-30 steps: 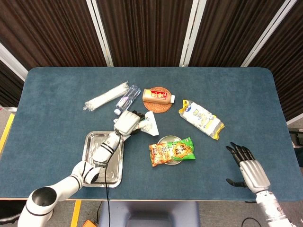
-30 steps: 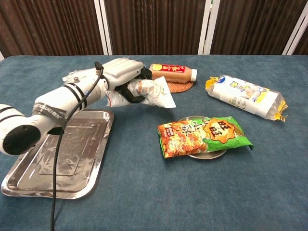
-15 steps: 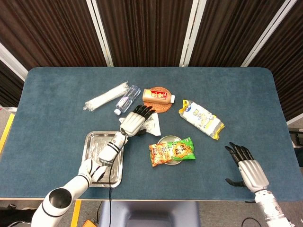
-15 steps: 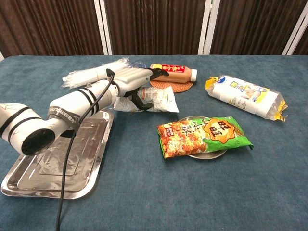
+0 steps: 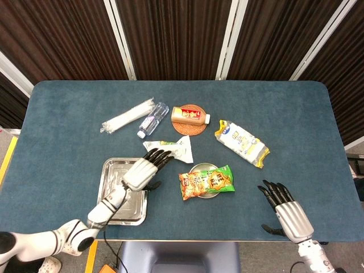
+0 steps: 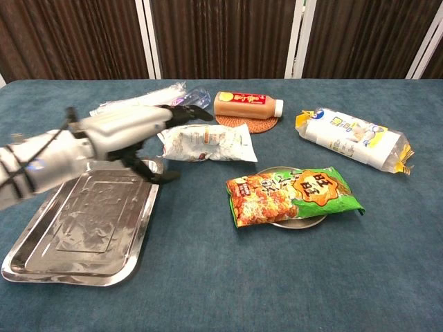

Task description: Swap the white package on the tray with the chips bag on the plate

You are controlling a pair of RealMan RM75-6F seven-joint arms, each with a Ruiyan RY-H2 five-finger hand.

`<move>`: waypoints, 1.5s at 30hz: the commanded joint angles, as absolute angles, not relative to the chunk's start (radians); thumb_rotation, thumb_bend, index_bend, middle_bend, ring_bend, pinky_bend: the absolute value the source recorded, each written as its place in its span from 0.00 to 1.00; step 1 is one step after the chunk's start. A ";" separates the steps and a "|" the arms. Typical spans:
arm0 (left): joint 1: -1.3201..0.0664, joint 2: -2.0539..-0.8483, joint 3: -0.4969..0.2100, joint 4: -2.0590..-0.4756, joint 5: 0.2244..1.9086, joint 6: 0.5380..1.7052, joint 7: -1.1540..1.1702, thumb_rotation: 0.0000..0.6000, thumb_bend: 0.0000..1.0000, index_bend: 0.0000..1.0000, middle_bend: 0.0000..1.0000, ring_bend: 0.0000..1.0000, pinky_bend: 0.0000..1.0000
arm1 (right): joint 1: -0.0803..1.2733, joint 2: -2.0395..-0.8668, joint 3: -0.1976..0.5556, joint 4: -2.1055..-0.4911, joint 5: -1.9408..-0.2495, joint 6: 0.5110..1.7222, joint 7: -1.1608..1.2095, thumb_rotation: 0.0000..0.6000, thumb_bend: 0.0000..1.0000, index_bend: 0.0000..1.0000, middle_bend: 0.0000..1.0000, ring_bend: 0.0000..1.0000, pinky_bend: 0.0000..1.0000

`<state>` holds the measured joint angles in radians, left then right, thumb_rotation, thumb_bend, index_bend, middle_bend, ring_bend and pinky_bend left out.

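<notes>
Logging current state: my left hand (image 5: pixel 145 169) hangs over the far right corner of the metal tray (image 5: pixel 111 202), fingers spread and holding nothing; in the chest view it is motion-blurred (image 6: pixel 128 128). White package (image 5: pixel 175 149) lies flat on the blue table (image 5: pixel 68 136), off the tray, just beyond the left fingertips; I cannot tell whether they touch it. Chest view shows it lying lengthwise between tray and coaster (image 6: pixel 206 144). Nothing lies on the tray.

Chips bag (image 5: pixel 207 181) lies on the small metal plate (image 5: pixel 199 167), overhanging it on both sides, toward the near edge at the table's middle.

My right hand (image 5: pixel 284 209) is at the near right corner of the table, fingers apart, holding nothing.

Other items, far half of the table: brown bottle (image 5: pixel 190 116) lying on a round coaster (image 5: pixel 190 129), clear water bottle (image 5: pixel 152 119), long clear wrapped bundle (image 5: pixel 127 116), white and yellow bag (image 5: pixel 241 143) toward the right.
</notes>
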<state>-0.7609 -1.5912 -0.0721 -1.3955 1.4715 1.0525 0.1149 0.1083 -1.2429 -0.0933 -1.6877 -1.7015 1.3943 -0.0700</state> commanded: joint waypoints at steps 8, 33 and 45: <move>-0.315 -1.308 0.178 -1.521 1.629 1.556 0.152 1.00 0.36 0.00 0.00 0.00 0.05 | 0.302 -1.419 0.086 -1.733 -1.485 1.108 -0.324 1.00 0.27 0.02 0.00 0.00 0.00; -0.158 -1.315 0.110 -1.311 1.636 1.653 -0.085 1.00 0.36 0.00 0.00 0.00 0.05 | 0.569 -1.724 0.207 -1.573 -1.051 1.022 -0.791 1.00 0.29 0.13 0.02 0.00 0.00; -0.146 -1.314 0.075 -1.302 1.631 1.633 -0.100 1.00 0.36 0.00 0.00 0.00 0.04 | 0.614 -1.778 0.190 -1.456 -1.038 1.023 -0.719 1.00 0.31 0.44 0.33 0.21 0.28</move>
<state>-0.1480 -1.3151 0.0772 -1.3024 1.6331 1.6320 -0.0980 0.6113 -1.7690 0.1977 -1.4765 -1.0229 1.0217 -0.7432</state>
